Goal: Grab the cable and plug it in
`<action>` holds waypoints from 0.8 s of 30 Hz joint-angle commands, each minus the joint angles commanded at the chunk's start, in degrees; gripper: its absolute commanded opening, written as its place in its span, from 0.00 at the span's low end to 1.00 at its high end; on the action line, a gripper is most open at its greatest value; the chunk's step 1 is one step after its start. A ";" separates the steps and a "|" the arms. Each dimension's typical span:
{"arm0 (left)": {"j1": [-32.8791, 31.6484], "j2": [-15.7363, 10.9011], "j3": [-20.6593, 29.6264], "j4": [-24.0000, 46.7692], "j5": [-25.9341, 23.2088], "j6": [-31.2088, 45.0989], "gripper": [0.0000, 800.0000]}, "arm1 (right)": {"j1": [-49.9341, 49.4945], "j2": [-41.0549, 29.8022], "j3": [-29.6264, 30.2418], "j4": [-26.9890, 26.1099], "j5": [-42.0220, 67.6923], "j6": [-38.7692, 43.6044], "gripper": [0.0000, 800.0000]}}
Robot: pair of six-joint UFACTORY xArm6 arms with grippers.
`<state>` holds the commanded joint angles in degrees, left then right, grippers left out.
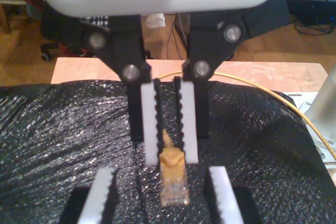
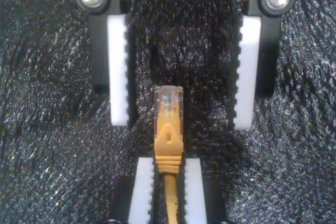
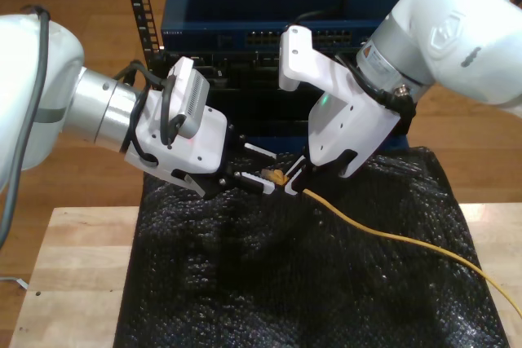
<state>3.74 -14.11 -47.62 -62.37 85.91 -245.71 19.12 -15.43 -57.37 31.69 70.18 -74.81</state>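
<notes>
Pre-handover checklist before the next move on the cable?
1. My second gripper holding the cable: ok, shut just behind the plug.
2. My first gripper ready to take it: ok, jaws open on either side of the plug.
3. Plug centred between those pads: ok, roughly midway.
4. Plug exposed for a grasp: ok, it sticks out clear of my second gripper.
5. Cable slack: ok, it trails loose over the black mat to the exterior view's right.
6. Target port on the network switch: cannot tell which.
</notes>
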 joint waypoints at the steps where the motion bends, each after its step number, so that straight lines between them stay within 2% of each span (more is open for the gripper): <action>1: 0.00 0.00 0.09 0.00 0.00 0.00 0.43 | 0.00 0.00 0.00 0.00 0.00 0.00 0.01; 13: 0.00 0.00 0.35 -0.09 0.00 -0.09 0.33 | 0.00 0.00 0.00 0.00 0.00 0.00 0.01; 20: 0.00 0.00 0.35 -0.44 0.44 0.00 0.30 | 0.00 0.00 0.00 0.00 0.00 0.00 0.01; 24: 0.00 0.00 0.35 -0.44 0.44 0.00 0.24 | 0.00 0.00 0.00 0.00 0.00 0.00 0.01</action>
<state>3.74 -14.11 -47.26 -62.81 86.35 -245.71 19.12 -15.43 -57.37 31.69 70.18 -74.81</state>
